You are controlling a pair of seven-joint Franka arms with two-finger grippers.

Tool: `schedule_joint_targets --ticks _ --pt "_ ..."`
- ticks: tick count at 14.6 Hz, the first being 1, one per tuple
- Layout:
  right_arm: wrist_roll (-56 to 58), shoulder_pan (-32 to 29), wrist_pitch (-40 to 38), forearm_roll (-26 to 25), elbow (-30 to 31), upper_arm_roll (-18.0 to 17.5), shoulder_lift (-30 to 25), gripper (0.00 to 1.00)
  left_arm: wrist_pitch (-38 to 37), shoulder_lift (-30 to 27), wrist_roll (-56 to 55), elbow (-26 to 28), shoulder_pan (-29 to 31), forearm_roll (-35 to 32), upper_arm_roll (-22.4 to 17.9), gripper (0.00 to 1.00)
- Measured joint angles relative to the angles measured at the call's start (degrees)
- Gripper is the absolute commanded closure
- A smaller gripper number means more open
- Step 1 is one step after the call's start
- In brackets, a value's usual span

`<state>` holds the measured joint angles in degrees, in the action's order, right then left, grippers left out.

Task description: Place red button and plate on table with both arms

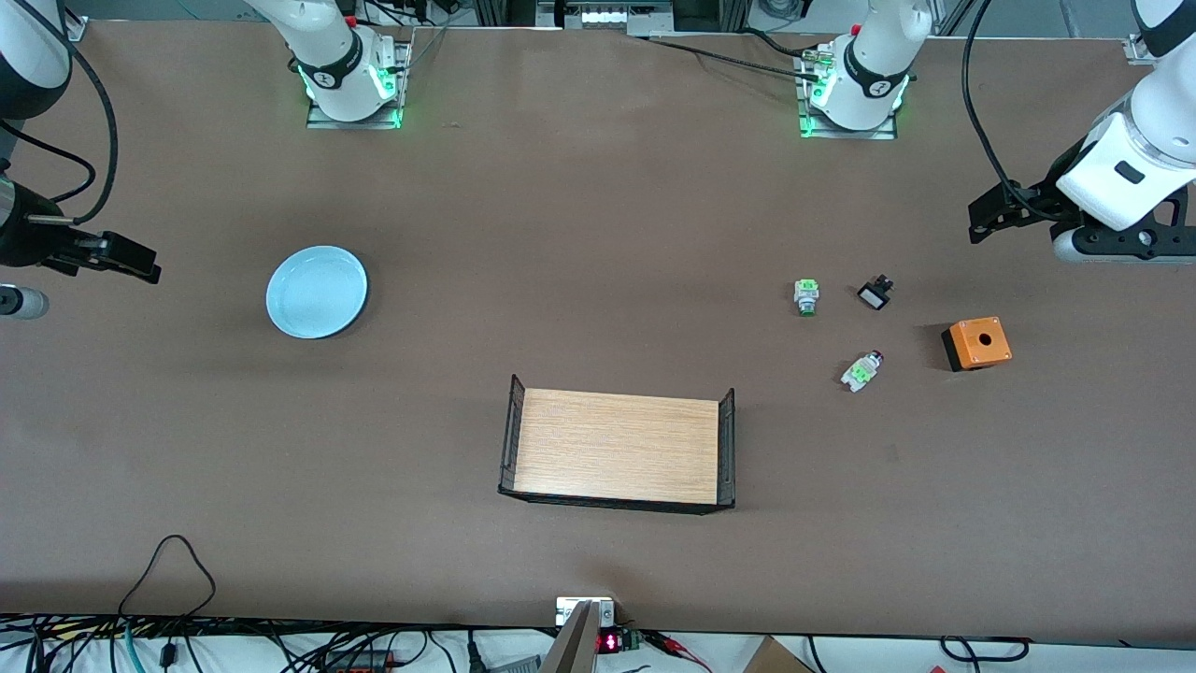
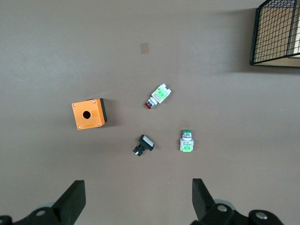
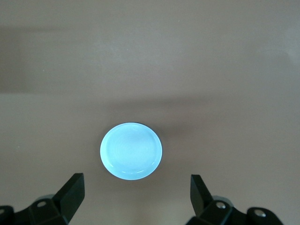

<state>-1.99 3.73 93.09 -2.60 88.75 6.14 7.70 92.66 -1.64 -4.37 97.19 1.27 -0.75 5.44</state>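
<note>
I see the worktop [image 1: 598,234] carrying a wood-floored tray [image 1: 619,447], my landmark. The plate [image 1: 317,292] lies farther from the front camera than the tray, toward the right arm's end. The right claw [image 3: 136,197] hangs high over that end, fingers apart, empty. The left claw [image 2: 138,199] hangs over the left arm's end, fingers apart, empty. The red button [image 1: 861,370] lies on its side, toward the left arm's end from the tray.
</note>
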Motion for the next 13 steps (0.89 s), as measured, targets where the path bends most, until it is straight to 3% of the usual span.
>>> schedule_joint_targets --ticks 3,13 --pt "0.0 0.0 1.4 0.0 2.6 0.0 -1.7 0.0 0.0 0.0 0.0 0.0 0.0 0.0 0.0 0.0" --pt "0.1 0.0 0.3 0.0 2.9 0.0 -2.1 0.0 0.0 0.0 0.0 0.0 0.0 0.0 0.0 0.0"
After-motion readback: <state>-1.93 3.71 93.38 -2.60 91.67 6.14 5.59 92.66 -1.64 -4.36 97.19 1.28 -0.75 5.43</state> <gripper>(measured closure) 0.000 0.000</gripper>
